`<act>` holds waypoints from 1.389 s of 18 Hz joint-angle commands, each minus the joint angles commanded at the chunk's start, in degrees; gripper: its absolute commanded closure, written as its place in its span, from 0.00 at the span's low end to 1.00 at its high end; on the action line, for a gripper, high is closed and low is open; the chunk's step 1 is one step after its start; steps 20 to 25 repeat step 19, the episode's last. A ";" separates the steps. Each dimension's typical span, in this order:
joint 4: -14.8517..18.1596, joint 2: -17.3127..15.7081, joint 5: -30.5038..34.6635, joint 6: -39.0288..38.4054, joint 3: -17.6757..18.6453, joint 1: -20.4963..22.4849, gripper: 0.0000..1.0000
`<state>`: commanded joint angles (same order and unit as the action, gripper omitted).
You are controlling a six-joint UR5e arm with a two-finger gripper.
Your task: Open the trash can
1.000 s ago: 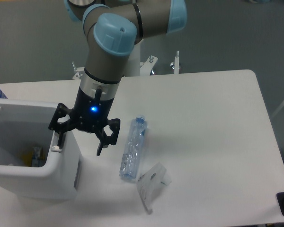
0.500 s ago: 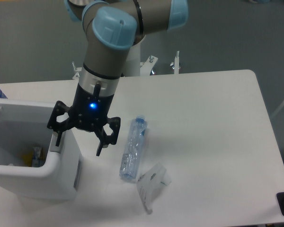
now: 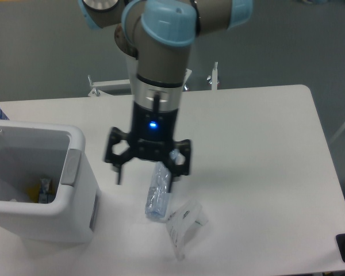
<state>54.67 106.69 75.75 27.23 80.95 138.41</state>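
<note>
So the arm swung right since half a second ago: the claw [image 3: 144,179] was sitting over the grey push-button strip [image 3: 71,167] on the bin's rim, and now it hangs in the middle of the frame, right over the top end of the clear plastic bottle [image 3: 158,195]. Fingers are spread wide, nothing in them.

The trash can [image 3: 40,183] is at the lower left of the frame on the white counter [image 3: 259,167], and you can see straight down into it, with some yellowish stuff at the bottom. Looks to me like the lid is already open, so backing away from the rim makes sense: job's basically done. There's also a crumpled clear wrapper [image 3: 186,223] lying just below the bottle, probably waiting to get binned.
</note>
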 joint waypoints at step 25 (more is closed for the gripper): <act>0.70 7.74 12.75 34.73 5.62 10.65 0.00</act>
